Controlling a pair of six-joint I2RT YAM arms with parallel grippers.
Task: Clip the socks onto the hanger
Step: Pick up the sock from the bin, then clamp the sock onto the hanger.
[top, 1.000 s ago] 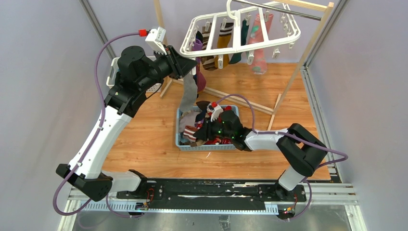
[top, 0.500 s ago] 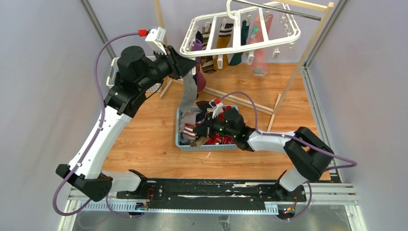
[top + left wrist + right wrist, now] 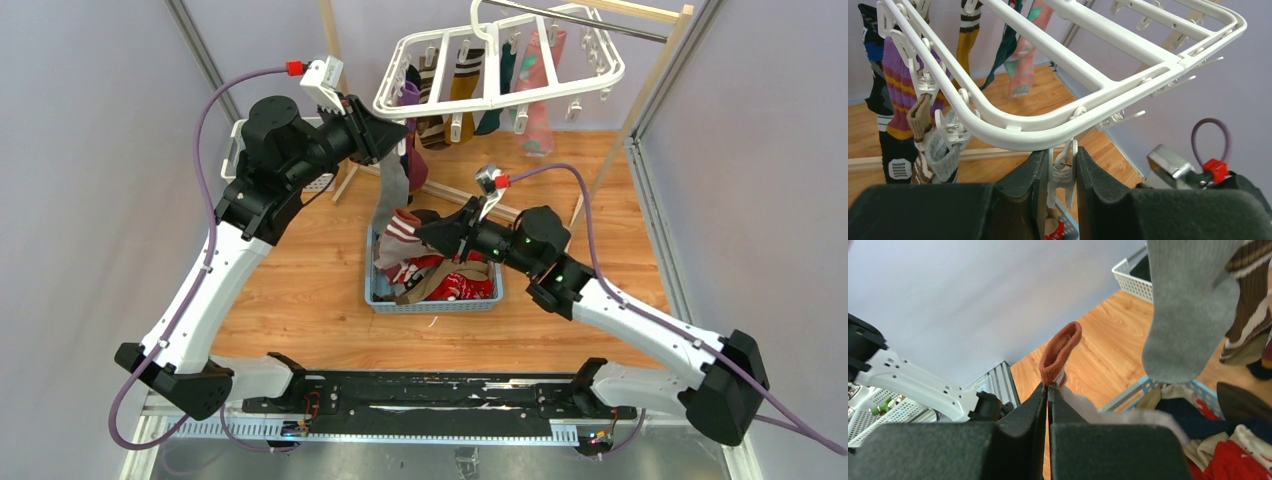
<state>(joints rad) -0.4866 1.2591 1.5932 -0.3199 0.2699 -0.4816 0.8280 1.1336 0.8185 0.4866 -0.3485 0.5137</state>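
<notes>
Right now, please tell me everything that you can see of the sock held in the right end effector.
The sock is soft knit fabric: a ribbed rust-red cuff, then a white part below. The right end effector is shut on it just under the cuff, which stands up above the fingertips, its mouth open. The white part runs off behind one finger; the foot end is hidden. It is held over the blue basket.

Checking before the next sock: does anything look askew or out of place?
The hanger sits askew to the metal rail, its left corner at the left gripper, which is shut on a clip. Nothing else stands out: loose socks lie in the blue basket, one sock in the right gripper.
</notes>
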